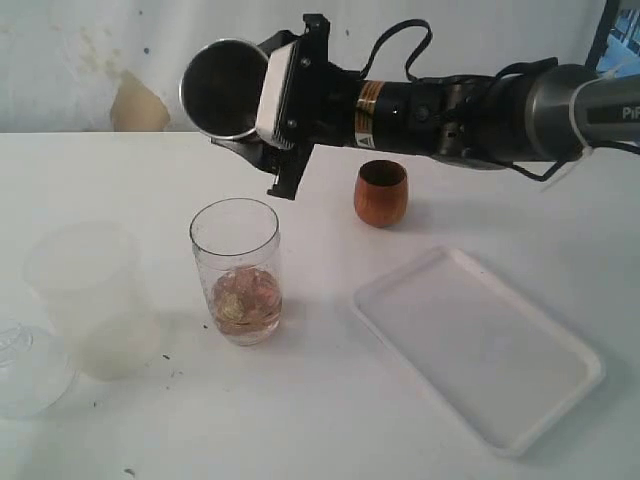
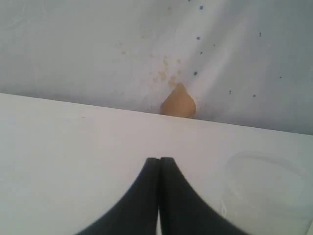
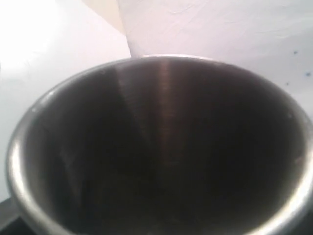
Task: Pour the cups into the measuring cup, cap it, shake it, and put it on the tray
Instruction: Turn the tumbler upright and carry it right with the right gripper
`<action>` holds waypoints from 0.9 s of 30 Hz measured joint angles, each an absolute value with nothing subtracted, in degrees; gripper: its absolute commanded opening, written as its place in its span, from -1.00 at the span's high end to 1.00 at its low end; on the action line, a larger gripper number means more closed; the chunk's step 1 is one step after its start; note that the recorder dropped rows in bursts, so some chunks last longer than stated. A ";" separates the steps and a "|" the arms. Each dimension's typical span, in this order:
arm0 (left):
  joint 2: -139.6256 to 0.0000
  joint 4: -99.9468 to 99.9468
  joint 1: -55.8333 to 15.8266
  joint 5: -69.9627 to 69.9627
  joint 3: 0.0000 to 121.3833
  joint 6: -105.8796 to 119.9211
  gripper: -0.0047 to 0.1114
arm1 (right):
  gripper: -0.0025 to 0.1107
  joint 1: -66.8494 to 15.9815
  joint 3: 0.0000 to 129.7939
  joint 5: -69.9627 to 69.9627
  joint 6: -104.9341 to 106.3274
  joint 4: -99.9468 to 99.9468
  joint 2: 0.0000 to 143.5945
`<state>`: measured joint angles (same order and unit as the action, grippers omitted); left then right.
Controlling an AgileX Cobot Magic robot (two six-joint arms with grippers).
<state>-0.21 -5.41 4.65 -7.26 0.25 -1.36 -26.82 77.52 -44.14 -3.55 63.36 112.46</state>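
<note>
My right gripper (image 1: 264, 118) is shut on the steel tumbler (image 1: 224, 87), which lies tipped on its side in the air. Its mouth faces the camera, above and just behind the measuring cup (image 1: 236, 270). The measuring cup stands upright on the table with pale brownish contents at its bottom. In the right wrist view the tumbler's dark, empty-looking inside (image 3: 161, 147) fills the picture and hides the jaws. The wooden cup (image 1: 380, 193) stands upright behind the white tray (image 1: 560, 385). The clear cap (image 1: 22, 368) lies at the front left. My left gripper (image 2: 159, 159) is shut on nothing, low over the bare table.
A wide frosted plastic cup (image 1: 92, 298) stands left of the measuring cup, next to the cap; its faint rim (image 2: 264, 169) shows in the left wrist view. The right arm (image 1: 470, 110) reaches in over the wooden cup. A white wall with a tan patch (image 1: 140, 105) backs the table.
</note>
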 measured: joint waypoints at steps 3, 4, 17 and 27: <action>-0.21 -5.41 4.65 -7.26 0.25 -1.36 0.92 | 0.96 -26.82 77.52 -44.14 -8.10 58.69 112.46; -0.21 -5.41 4.65 -7.26 0.25 -1.36 0.92 | 0.96 -26.82 77.52 -44.14 -9.72 56.56 112.46; -0.21 -5.41 4.65 -7.26 0.25 -1.36 0.92 | 0.96 -24.66 83.61 -43.26 -40.14 48.80 115.34; -0.21 -5.41 4.65 -7.26 0.25 -1.36 0.92 | 0.96 -23.61 84.16 -36.96 -38.93 49.62 122.60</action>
<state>-0.21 -5.41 4.65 -7.26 0.25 -1.36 -23.61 84.16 -36.96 -38.93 49.62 122.60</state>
